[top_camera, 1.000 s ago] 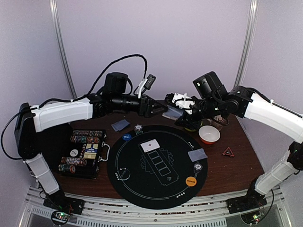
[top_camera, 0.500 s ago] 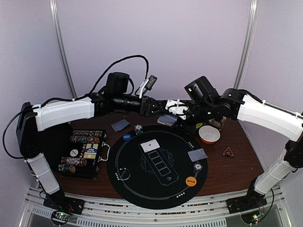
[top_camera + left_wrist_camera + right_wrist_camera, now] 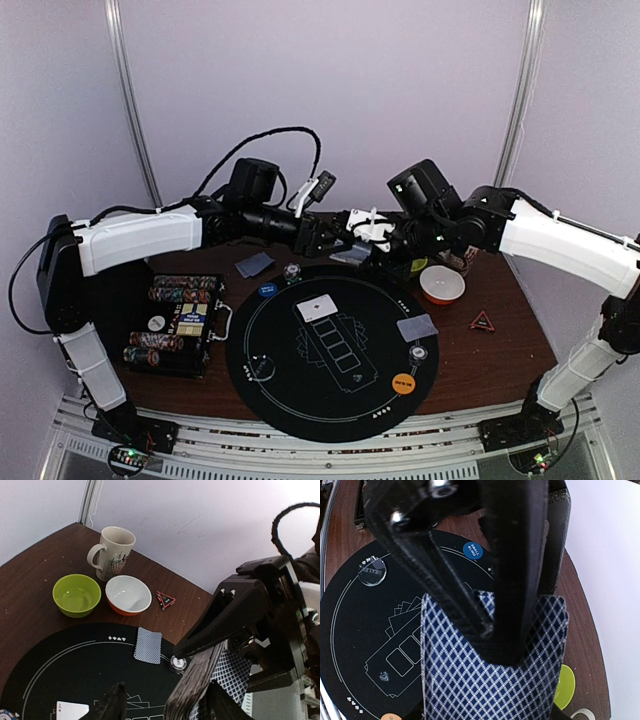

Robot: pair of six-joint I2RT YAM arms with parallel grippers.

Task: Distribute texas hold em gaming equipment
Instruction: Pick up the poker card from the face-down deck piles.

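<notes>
R wrist cam: right gripper clamped on card deck, blocking mat.
L wrist cam: left gripper jaws apart, prob. empty; mug, green bowl, red triangle beyond.

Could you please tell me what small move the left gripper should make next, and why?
Probably close the left gripper on one card at the edge of the card stack and draw it away. The right gripper holds that stack aloft near the far edge of the black mat. The left gripper's open fingers sit right beside the stack, so a handover looks set up.
</notes>
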